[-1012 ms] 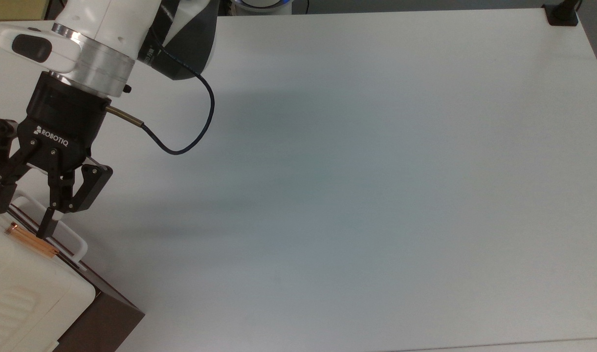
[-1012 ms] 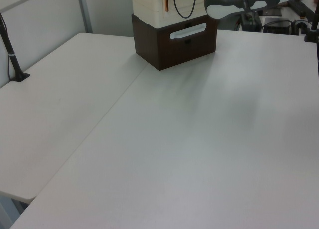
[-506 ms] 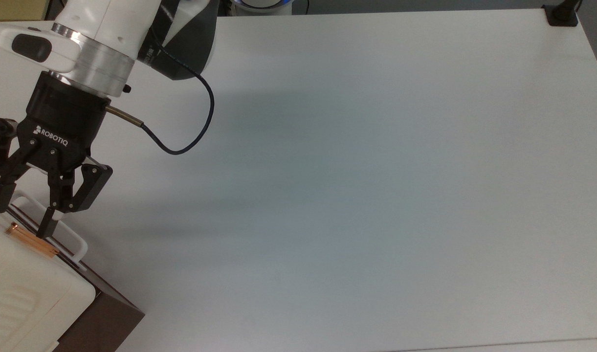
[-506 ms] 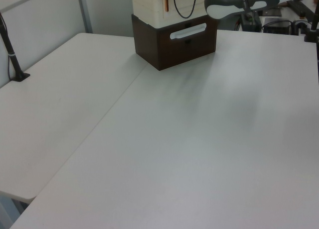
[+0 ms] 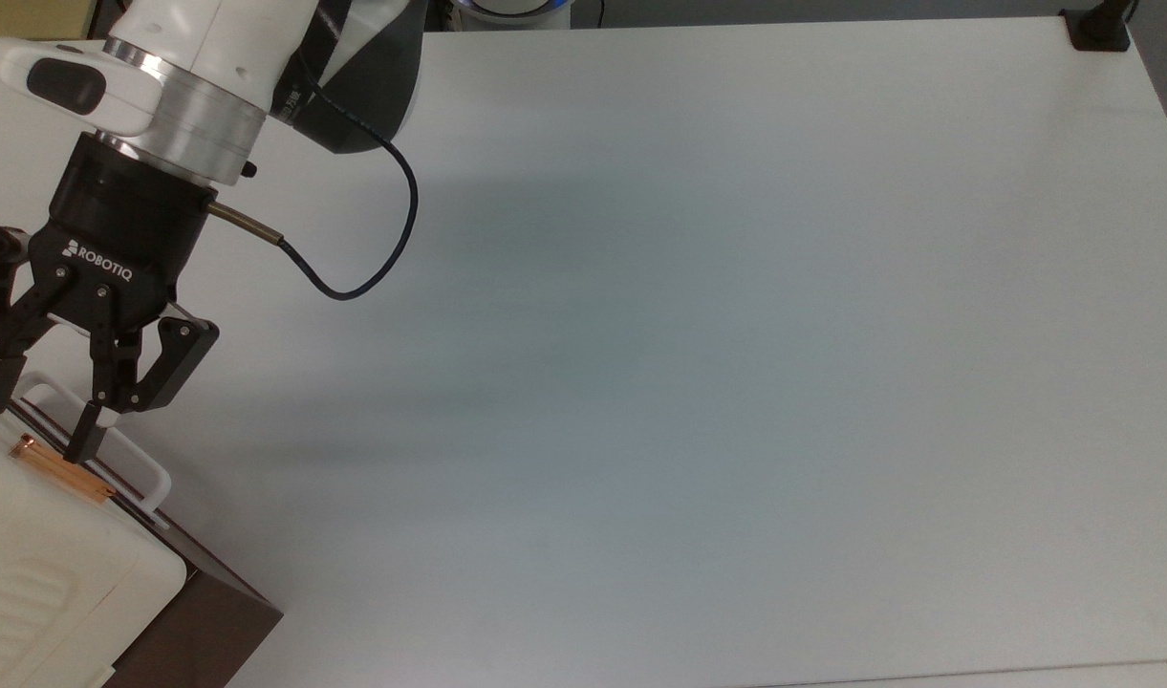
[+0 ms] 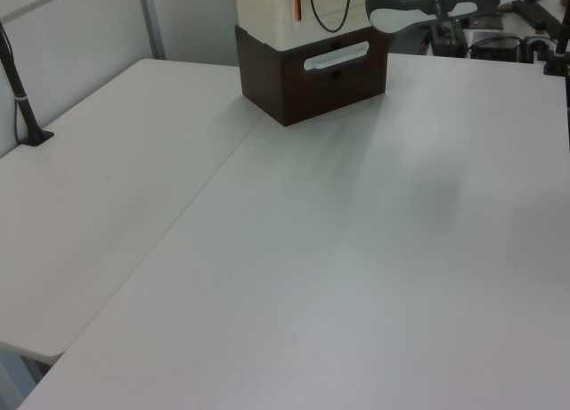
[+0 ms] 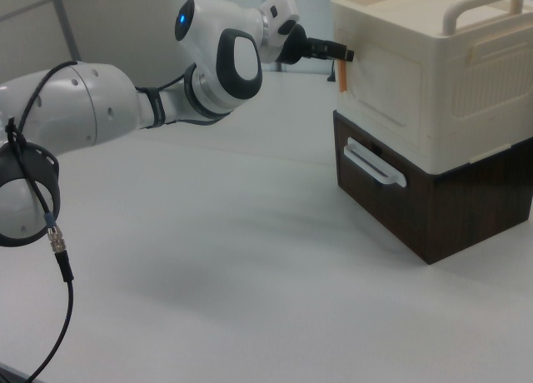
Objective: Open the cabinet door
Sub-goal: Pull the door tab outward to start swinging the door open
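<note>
Lower left of the top view: my gripper (image 5: 33,420), jaws spread, straddles the cabinet door's (image 7: 390,83) copper strip (image 5: 62,466), ready to pinch.

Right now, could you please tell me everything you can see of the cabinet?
The cabinet is a cream-white, plastic-looking box with rounded corners, a ribbed side and a loop handle on top, standing upright on a dark brown base with a white bar handle. It rests on the white table, at the top view's lower left corner. The cabinet door looks closed, with a thin copper-coloured strip along one edge. The open gripper hovers at that strip; whether it touches is unclear.
</note>
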